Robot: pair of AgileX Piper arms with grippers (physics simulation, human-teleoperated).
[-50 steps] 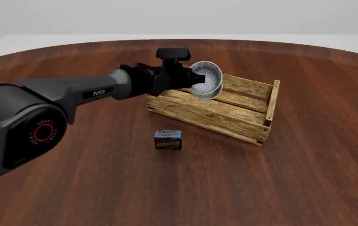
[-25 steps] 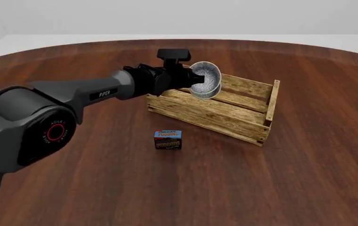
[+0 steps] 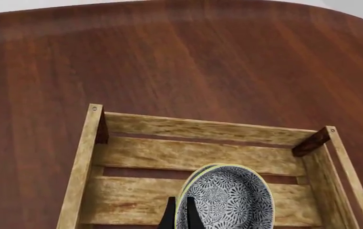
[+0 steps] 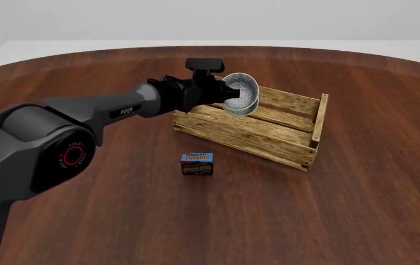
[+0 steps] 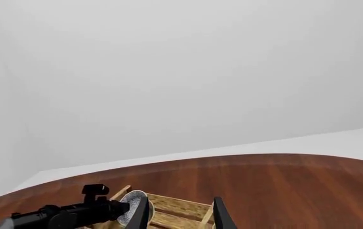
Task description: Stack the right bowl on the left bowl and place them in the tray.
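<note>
Jaws of left gripper (image 4: pixel 221 94) clamped on rim of stacked bowls (image 4: pixel 240 94), held tilted above tray (image 4: pixel 298 152), upper centre of front frame. Right jaws (image 5: pixel 180 212) parted, empty. Stacking done; lowering and release left.

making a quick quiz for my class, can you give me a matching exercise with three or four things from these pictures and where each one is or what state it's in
Things:
1. stacked bowls
2. tray
3. pudding box
4. right claw

States:
a. open, holding nothing
b. standing on the table, in front of the crate
c. tilted on edge, held above the slats
d. resting on the table, nothing set down in it yet

Pairs: 1-c, 2-d, 3-b, 4-a
</note>
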